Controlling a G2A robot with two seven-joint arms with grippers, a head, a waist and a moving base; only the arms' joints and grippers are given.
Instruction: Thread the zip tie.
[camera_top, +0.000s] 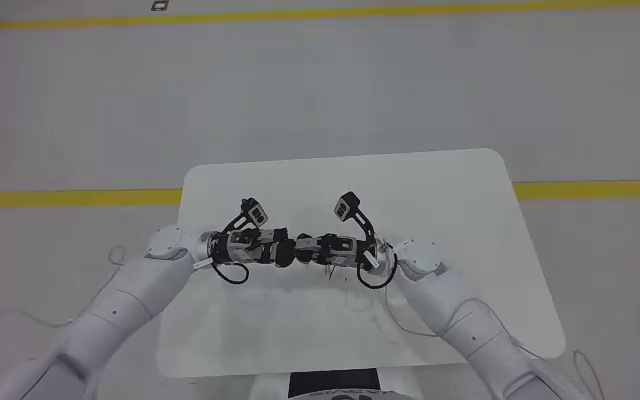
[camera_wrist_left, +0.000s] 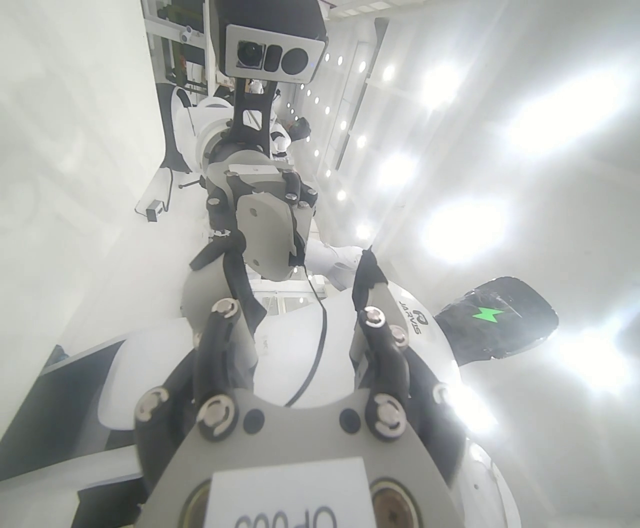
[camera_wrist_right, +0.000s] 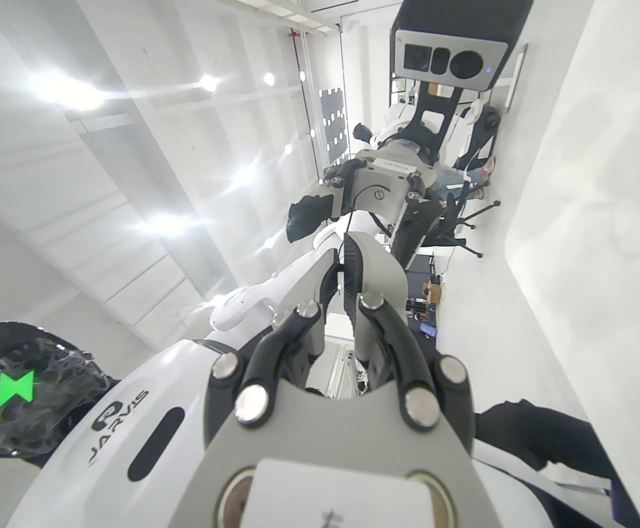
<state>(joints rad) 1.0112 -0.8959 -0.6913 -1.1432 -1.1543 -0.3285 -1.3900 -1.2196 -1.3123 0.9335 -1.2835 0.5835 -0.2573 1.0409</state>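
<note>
Both arms are held above the middle of the white table (camera_top: 450, 190), with their pincers set tip to tip and facing each other. The right pincer (camera_wrist_right: 342, 252) is pressed together on the thin black tie (camera_wrist_left: 324, 325), which is kept in the air off the table and curves from there between the fingers of the left pincer (camera_wrist_left: 292, 260) towards its palm. The left pincer is spread wide, and nothing is gripped by it
</note>
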